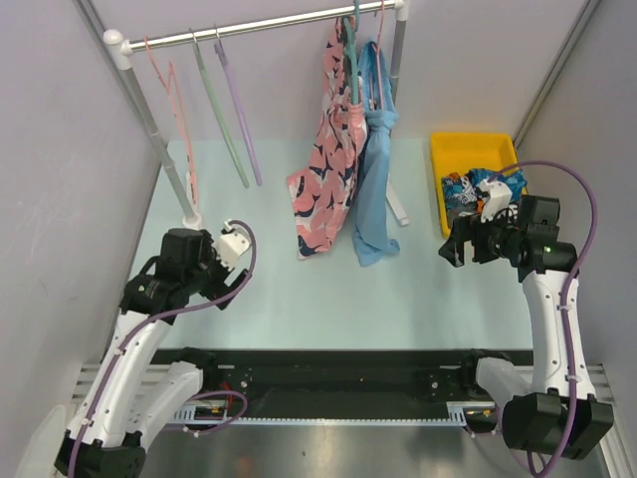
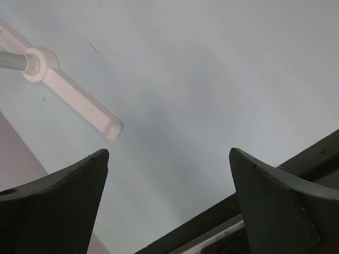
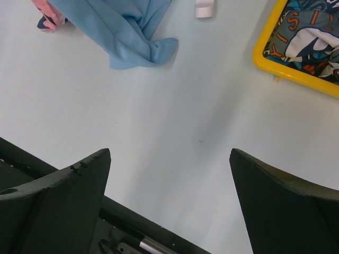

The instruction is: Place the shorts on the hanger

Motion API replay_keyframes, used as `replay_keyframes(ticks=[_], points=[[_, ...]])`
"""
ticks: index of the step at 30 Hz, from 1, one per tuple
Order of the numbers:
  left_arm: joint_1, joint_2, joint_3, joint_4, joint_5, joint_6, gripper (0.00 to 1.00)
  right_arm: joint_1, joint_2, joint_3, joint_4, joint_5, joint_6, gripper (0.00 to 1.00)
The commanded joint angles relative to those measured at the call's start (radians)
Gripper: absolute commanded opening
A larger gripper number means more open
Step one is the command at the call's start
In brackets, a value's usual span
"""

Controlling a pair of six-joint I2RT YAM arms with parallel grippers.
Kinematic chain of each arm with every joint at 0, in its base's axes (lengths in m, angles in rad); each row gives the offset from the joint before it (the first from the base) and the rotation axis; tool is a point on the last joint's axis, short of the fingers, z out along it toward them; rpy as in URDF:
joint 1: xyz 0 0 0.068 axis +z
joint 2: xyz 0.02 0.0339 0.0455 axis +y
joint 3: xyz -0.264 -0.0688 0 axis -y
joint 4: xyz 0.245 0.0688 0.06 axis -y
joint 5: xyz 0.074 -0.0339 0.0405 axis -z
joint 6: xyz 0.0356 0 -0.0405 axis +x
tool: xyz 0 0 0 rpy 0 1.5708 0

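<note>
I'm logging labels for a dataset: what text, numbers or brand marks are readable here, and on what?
No whole word can be read.
The shorts in the yellow bin carry orange letters, including an S, too cropped to read as a word.
Nothing legible shows elsewhere.

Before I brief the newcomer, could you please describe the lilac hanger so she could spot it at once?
Find the metal rail across the back of the table. Three bare hangers hang near its left end; the lilac hanger is the rightmost, beside the green hanger, with the pink hanger farthest left.
</note>
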Motion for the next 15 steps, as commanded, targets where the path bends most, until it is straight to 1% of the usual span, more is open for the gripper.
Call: replay_keyframes(ticks=[1,5,6,10,15], points=[[-0.004,0.042,0.113,-0.069,0.067,0.029,1.0,-0.004,0.029,0.008,0.054,0.036,0.068,1.0],[-0.005,0.096,0.189,-0.134,0.168,0.029,1.0,-0.004,0.075,0.027,0.067,0.053,0.076,1.0],[-0.007,0.098,0.193,-0.139,0.202,0.037,1.0,-0.004,0.086,0.047,0.065,0.056,0.074,1.0],[-0.024,0.093,0.193,-0.165,0.25,0.066,1.0,-0.015,0.145,0.102,0.08,0.088,0.076,1.0],[-0.057,0.093,0.174,-0.163,0.261,0.068,1.0,-0.116,0.198,0.165,0.187,0.07,0.103,1.0]])
